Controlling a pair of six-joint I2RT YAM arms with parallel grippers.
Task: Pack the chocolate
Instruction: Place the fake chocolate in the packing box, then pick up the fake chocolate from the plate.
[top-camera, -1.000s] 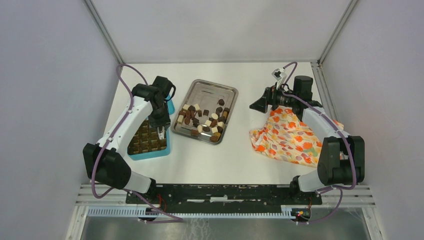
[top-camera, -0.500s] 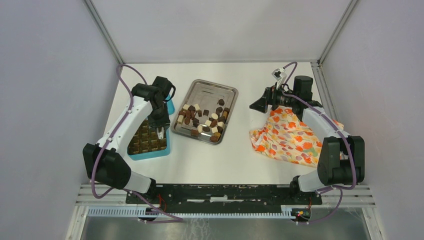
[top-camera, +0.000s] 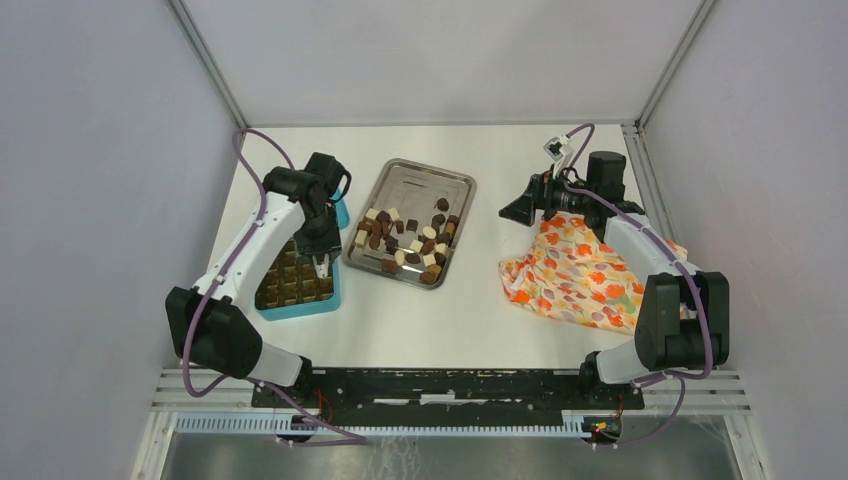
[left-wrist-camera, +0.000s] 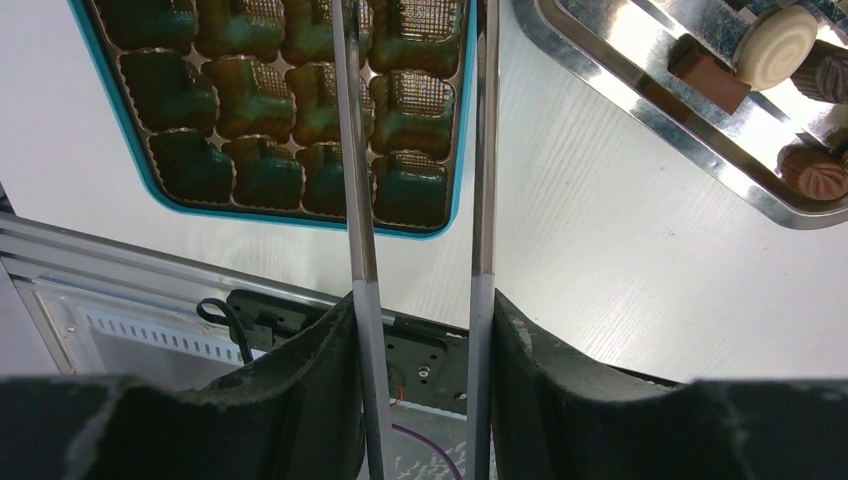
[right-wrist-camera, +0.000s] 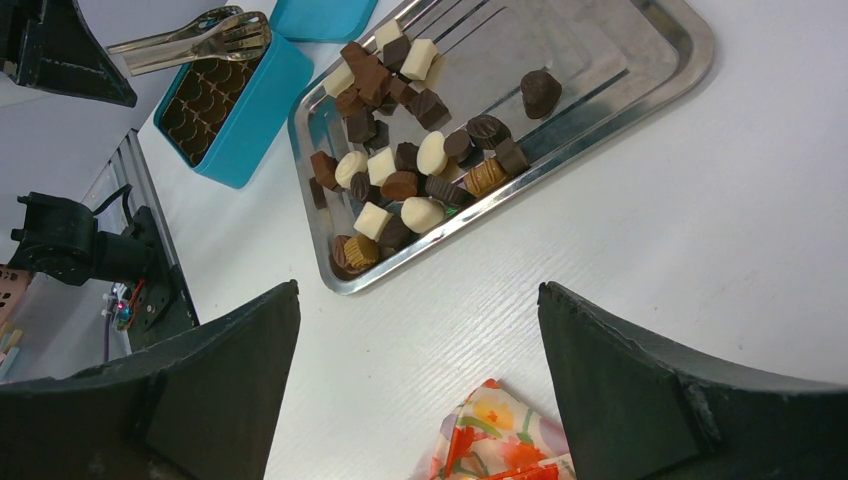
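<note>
Many chocolate pieces (top-camera: 405, 240) lie in the steel tray (top-camera: 430, 180). Left end effector (left-wrist-camera: 418, 60) (tongs part-open, nothing visibly between them) hovers over the teal box (top-camera: 295, 300); right end effector (top-camera: 512, 210) gapes wide, empty.

We see dark brown, mid-brown and cream-white chocolate (right-wrist-camera: 400, 185) on a shiny silver tray (top-camera: 452, 185). The box (top-camera: 300, 305) is teal with a brown insert; the cloth (top-camera: 575, 275) shows orange flowers on white, over a white surface (top-camera: 460, 320).

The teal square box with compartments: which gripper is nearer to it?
Left. The left gripper hangs over the near right part of the teal square compartmented box. The right gripper is far across the table, beyond the steel tray.
</note>
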